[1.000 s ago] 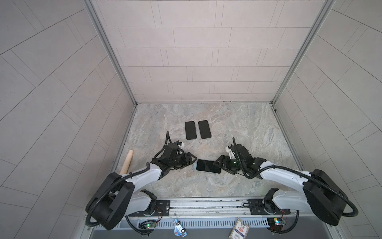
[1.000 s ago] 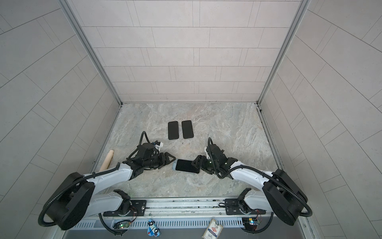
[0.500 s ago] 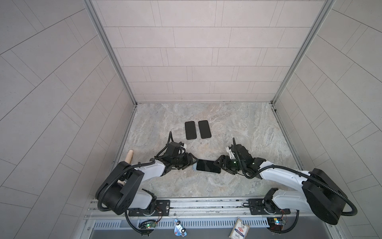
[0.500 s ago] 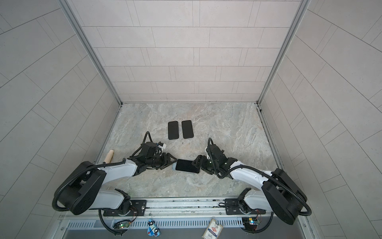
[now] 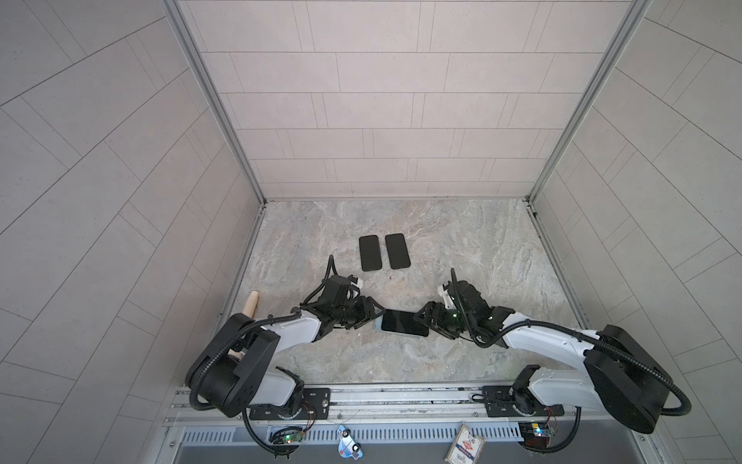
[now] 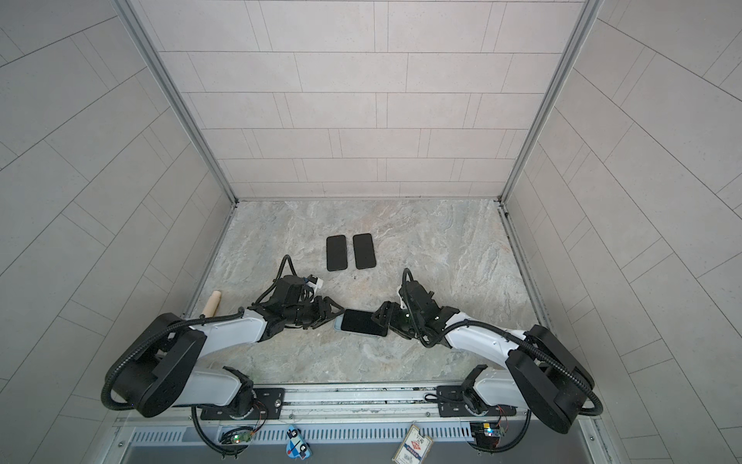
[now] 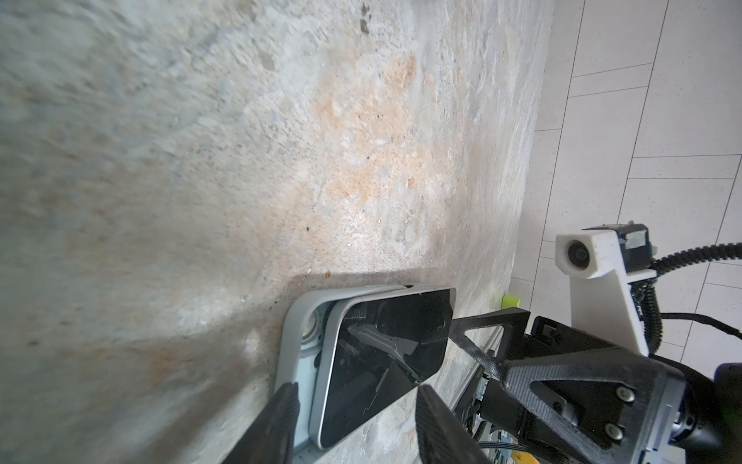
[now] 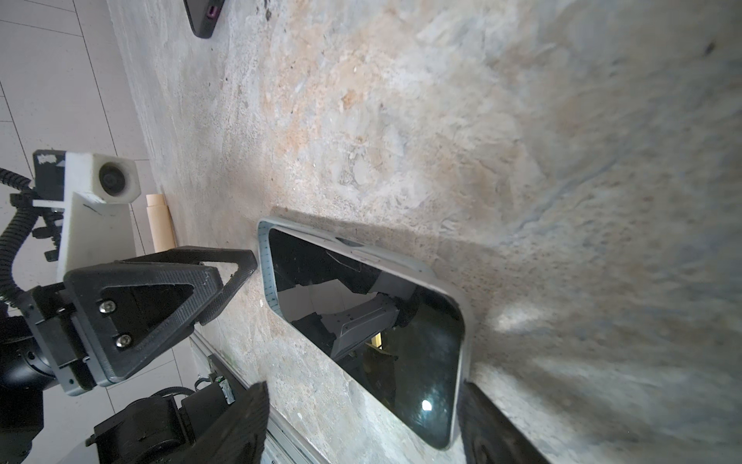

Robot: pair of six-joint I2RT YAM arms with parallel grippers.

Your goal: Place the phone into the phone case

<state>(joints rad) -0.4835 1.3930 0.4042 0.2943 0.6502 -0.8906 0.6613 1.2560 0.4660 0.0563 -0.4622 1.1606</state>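
Both top views: phone (image 5: 403,323) lies screen-up on pale case (image 5: 377,322), not fully seated, on table (image 5: 441,249) between left gripper (image 5: 371,316) and right gripper (image 5: 421,320).
Left wrist: left gripper (image 7: 357,391) jaws apart, straddling case end, not clamped.
Right wrist: right gripper (image 8: 363,387) jaws spread wide around phone's other end, gap on one side.

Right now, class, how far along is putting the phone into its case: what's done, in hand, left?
Done: the phone lies on the phone case, its end by the right tool apparently seated. In hand: both open tools flank its ends. Left: the end by the left tool rides above the case rim; press it in.
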